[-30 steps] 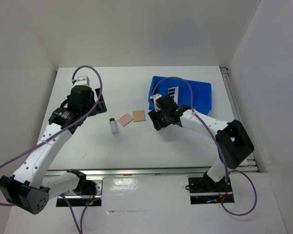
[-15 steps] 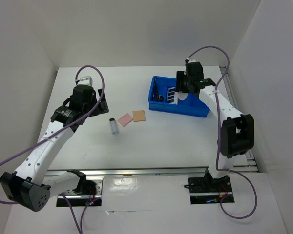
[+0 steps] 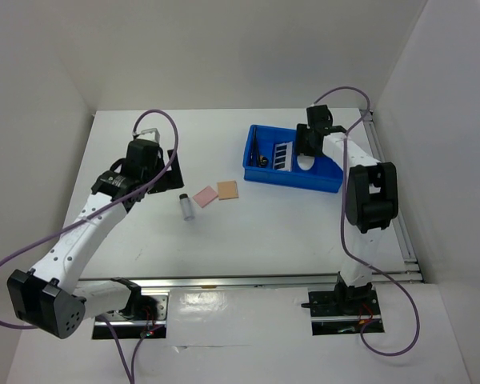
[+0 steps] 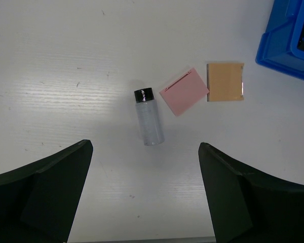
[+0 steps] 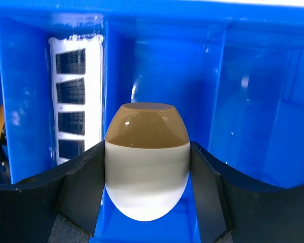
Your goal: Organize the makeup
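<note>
From above, the clear vial [image 3: 186, 206], pink pad [image 3: 203, 197] and tan pad [image 3: 228, 190] lie in a row on the surface [image 3: 264, 232], left of the blue tray [image 3: 304, 181]. My left wrist view shows my left hand [image 4: 144, 154] spread wide and holding nothing, with that vial ahead of it (on its side, black cap away from me). In my right wrist view, my right hand [image 5: 146, 172] is clamped on the white sponge [image 5: 146, 147] over a tray compartment, just right of the one holding the eyeshadow palette [image 5: 75, 101].
</note>
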`<act>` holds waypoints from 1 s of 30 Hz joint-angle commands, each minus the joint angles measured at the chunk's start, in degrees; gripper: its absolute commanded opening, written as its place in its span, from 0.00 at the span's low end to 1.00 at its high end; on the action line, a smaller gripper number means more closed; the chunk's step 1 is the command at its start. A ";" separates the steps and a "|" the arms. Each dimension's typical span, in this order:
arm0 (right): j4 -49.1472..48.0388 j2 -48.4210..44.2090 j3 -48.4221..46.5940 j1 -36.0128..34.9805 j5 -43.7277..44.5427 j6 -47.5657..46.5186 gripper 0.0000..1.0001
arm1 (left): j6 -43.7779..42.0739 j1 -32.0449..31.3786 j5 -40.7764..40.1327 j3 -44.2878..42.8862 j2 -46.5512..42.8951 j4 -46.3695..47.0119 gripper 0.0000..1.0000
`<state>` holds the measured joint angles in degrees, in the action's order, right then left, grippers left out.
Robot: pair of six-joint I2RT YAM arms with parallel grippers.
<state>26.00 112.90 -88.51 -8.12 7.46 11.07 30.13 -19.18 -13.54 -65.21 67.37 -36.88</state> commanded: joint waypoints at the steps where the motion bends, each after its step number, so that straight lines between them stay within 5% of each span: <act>1: -1.04 0.73 -4.91 0.47 2.03 0.09 0.60 | -0.69 -0.16 0.62 -1.23 0.48 1.02 1.00; 9: 0.37 -1.80 -6.24 -0.05 3.35 0.09 0.99 | -0.16 -0.16 -0.52 -1.76 -0.05 -0.03 1.00; 12: 0.37 -4.09 -6.85 -0.75 3.35 -0.44 0.99 | -0.16 -0.16 -1.83 -2.38 -0.05 -0.55 1.00; 16: -0.50 -8.56 -5.89 -6.35 2.03 -1.13 0.77 | 1.07 -0.16 -3.06 -5.88 -2.06 -1.87 1.00; 21: -4.55 -11.83 -2.02 -20.51 -2.36 -1.14 0.83 | 2.21 -0.16 -6.84 -9.84 -5.93 -2.57 1.00; 25: -3.77 -5.60 -5.08 -33.42 -1.67 0.87 0.87 | 5.37 -0.16 -12.11 -13.36 -9.01 -4.33 1.00; 30: -3.76 4.23 -11.05 -40.73 -5.97 3.52 0.87 | 8.89 -0.16 -16.07 -13.36 -14.63 -4.34 1.00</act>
<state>21.98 112.18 -95.90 -47.83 3.09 12.29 35.53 -19.18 -24.99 -77.23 55.22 -40.56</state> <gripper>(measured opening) 0.871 1.001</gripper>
